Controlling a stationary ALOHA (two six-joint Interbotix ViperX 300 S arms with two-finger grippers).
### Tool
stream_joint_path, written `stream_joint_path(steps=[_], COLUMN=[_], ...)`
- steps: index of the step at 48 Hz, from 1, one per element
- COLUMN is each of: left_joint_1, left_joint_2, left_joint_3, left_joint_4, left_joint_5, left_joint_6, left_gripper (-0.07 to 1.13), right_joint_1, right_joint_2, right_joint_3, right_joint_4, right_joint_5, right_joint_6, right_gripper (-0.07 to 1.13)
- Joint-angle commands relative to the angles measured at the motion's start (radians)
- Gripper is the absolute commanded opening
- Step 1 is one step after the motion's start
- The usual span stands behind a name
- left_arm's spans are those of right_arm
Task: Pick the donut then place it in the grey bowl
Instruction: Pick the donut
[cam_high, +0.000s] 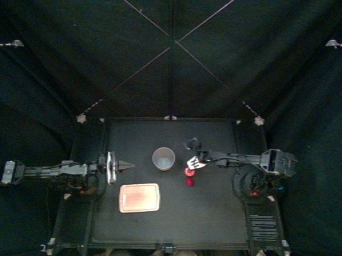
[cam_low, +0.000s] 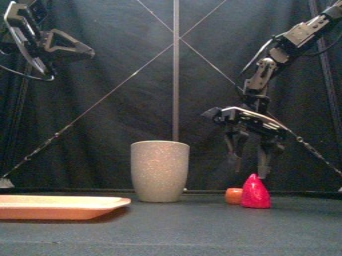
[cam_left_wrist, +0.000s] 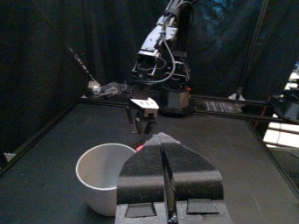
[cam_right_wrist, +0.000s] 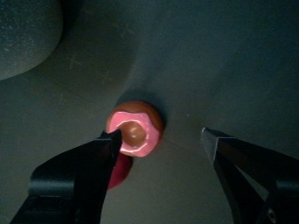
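Right gripper (cam_right_wrist: 162, 137), jaws spread, hangs over donut (cam_right_wrist: 135, 131).

We find the tall cup (cam_low: 160, 170) standing near the middle of the table (cam_high: 214, 215), with the tray (cam_low: 60, 207) lying to its left and nearer the front edge, apart from it. To the right of the cup and a little before it we see the donut (cam_right_wrist: 136, 133) lying on the table, a second toy (cam_right_wrist: 121, 171) just beside it, and the right gripper (cam_right_wrist: 163, 137) hanging over the pair with the donut between its parted jaws, closer to one jaw than the other
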Motion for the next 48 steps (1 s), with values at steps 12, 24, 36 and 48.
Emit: stream_joint_path(steps=[12, 24, 36, 48], left_joint_1=[0.028, 0.026, 0.026, 0.028], left_joint_2=[0.005, 0.005, 0.003, 0.003], left_joint_3=[0.005, 0.005, 0.005, 0.002], left_joint_4=[-0.014, -0.04, -0.046, -0.046], left_joint_5=[-0.005, -0.005, -0.011, -0.011], left_joint_6=[-0.002, -0.002, 0.0, 0.002], left_gripper=[-0.02, -0.02, -0.02, -0.02], right_joint_1=[0.066, 0.061, 0.051, 0.048], right_joint_2=[0.086, 0.126, 0.167, 0.173], right_joint_3=[-0.087, -0.091, -0.092, -0.094], right_joint_4=[-0.003, -0.02, -0.025, -0.034], right_joint_5=[0.011, 0.02, 0.025, 0.023], right_joint_6=[0.046, 0.046, 0.044, 0.046], right_gripper=[1.04, 1.04, 1.03, 0.9])
